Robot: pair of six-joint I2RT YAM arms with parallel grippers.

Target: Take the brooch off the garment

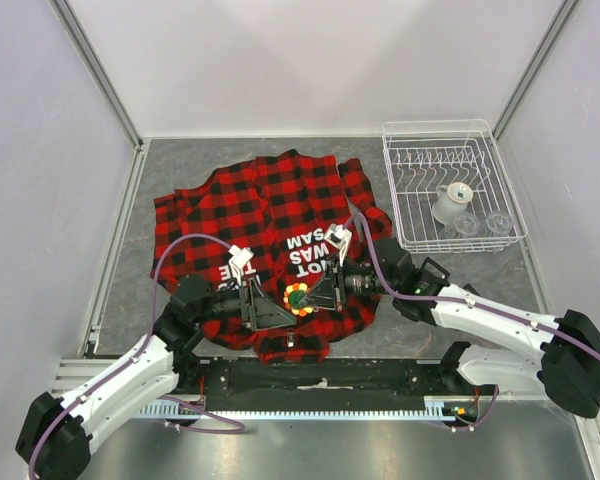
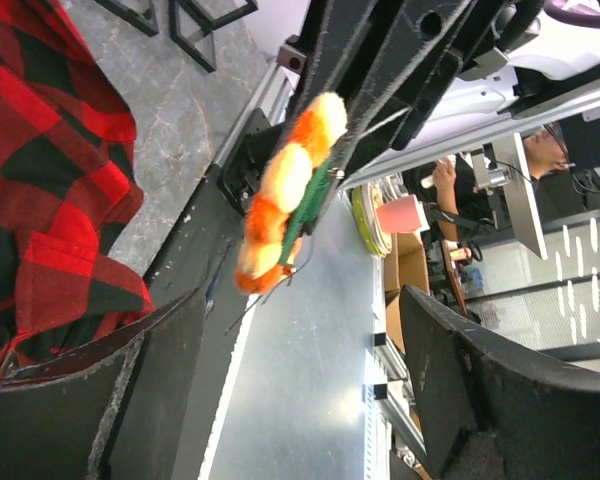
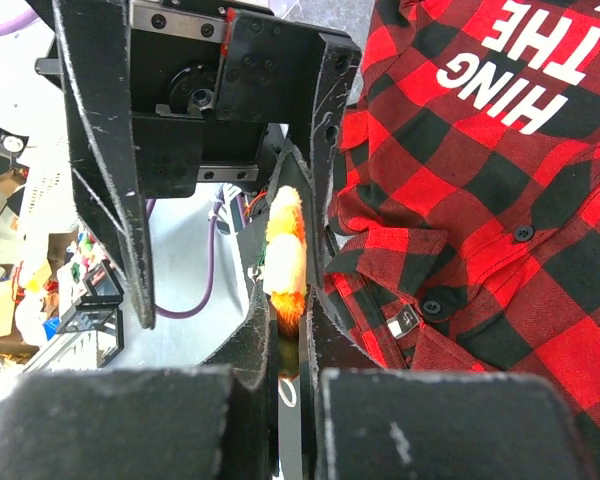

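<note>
Right gripper (image 3: 289,235) pinched on brooch (image 3: 283,252), yellow-orange tufts squeezed between its fingers. Left gripper (image 3: 235,275) directly beyond brooch, jaws spread wide. Plaid shirt (image 3: 480,240) right of brooch, black button (image 3: 432,305) nearby, white lettering (image 3: 520,70) further up-right.

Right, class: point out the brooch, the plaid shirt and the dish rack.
brooch (image 1: 298,299), top view, its centre.
plaid shirt (image 1: 270,195), top view, bare plaid above the lettering.
dish rack (image 1: 417,165), top view, bare wire floor.
</note>
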